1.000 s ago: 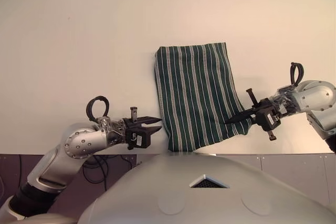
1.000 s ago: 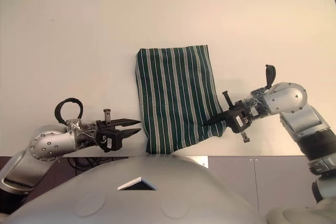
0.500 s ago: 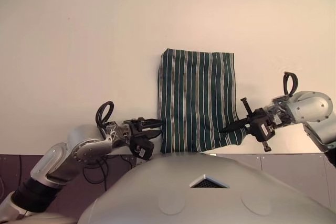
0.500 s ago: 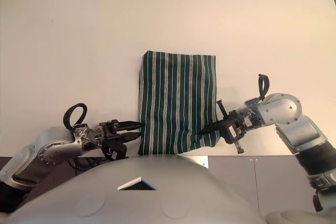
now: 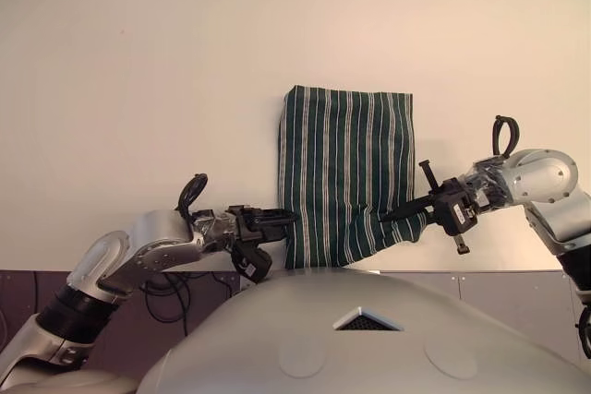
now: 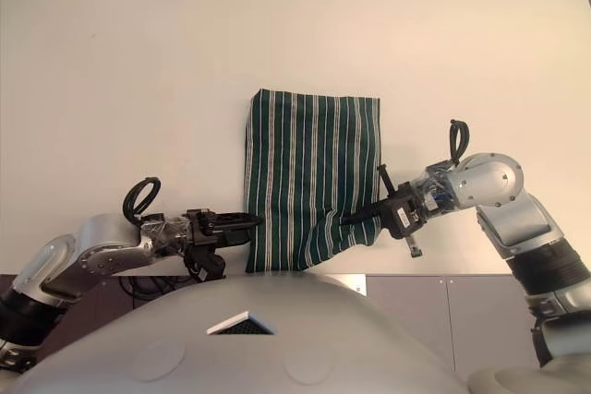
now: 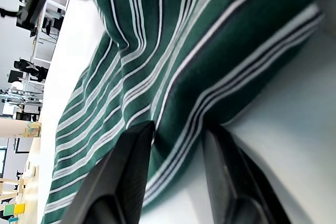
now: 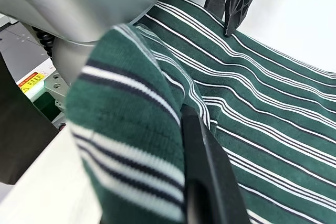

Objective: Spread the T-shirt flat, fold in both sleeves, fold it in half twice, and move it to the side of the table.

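- On the tabletop [image 5: 138,89], near the middle, the T-shirt [image 5: 346,168] lies as a narrow striped rectangle, sleeves already in
- right gripper [image 5: 392,216]: jaws closed on its near right corner, slightly lifted
- left gripper [image 5: 288,219]: jaws a little apart at the near left corner
- I judge a halving fold and the move aside remain

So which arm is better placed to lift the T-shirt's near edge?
Right. The right gripper is shut on the T-shirt at its near right corner; the left gripper is open at the near left corner.
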Controlling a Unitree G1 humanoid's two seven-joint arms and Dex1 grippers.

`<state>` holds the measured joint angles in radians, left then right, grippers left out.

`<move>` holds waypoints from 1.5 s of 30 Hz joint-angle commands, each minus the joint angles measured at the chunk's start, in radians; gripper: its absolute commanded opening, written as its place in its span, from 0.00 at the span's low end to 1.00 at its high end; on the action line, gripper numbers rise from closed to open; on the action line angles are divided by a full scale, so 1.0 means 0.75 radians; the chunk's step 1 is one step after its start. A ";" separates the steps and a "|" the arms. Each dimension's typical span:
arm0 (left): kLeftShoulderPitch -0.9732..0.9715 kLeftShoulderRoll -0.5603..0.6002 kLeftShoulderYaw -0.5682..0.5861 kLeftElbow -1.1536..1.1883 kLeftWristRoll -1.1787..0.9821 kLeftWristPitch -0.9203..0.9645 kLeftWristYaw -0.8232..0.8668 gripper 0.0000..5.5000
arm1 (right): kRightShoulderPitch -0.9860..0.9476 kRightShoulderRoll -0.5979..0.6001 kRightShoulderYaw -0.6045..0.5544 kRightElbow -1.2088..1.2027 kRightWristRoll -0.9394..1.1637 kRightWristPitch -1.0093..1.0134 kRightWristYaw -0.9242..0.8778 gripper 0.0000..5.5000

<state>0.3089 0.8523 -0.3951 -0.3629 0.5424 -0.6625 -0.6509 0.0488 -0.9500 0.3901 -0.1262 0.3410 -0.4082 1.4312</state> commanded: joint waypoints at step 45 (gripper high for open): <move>-0.920 -0.489 0.317 0.490 -1.422 1.479 -0.288 0.01 | -0.655 0.388 -0.196 0.403 0.092 1.110 -0.219 0.00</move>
<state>-0.2954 0.5068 -0.1798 -0.0546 -0.4985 0.3875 -0.8555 -0.4411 -0.6748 0.2608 0.2040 0.3911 0.3542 1.2903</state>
